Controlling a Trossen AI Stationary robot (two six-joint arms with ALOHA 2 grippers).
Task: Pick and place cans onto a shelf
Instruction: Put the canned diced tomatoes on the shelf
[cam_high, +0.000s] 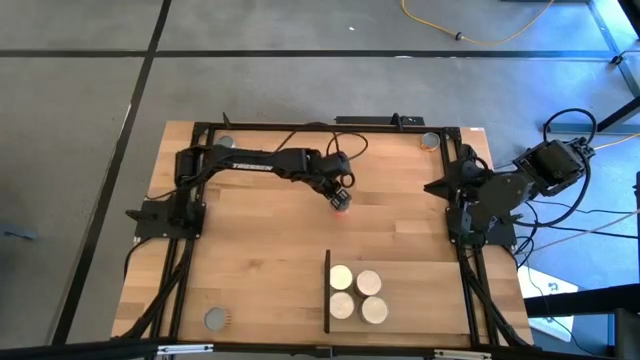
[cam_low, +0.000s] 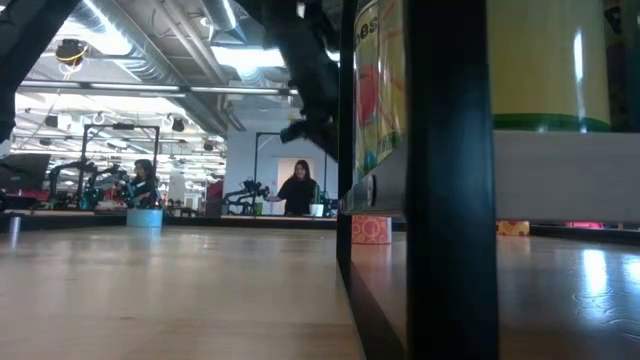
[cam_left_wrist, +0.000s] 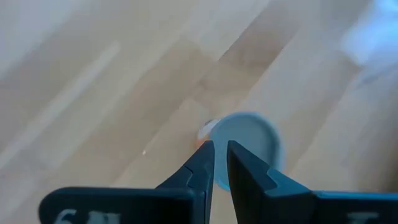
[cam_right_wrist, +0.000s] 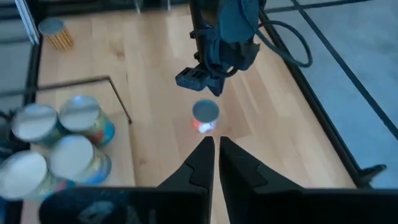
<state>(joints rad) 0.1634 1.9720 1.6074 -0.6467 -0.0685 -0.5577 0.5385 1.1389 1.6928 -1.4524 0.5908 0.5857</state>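
Note:
A small can with a grey top and an orange side stands upright on the tabletop at mid-table; the right wrist view shows the can too. My left gripper hangs just above it, its fingers a narrow gap apart with nothing between them, clear of the can. Several pale-topped cans stand on the shelf near the front edge, beside its black upright edge. At the right side my right gripper is raised, shut and empty.
Single cans stand near the front left corner, the far right corner and the far left corner. Black frame rails run along both table sides. In the low view people show in the room behind.

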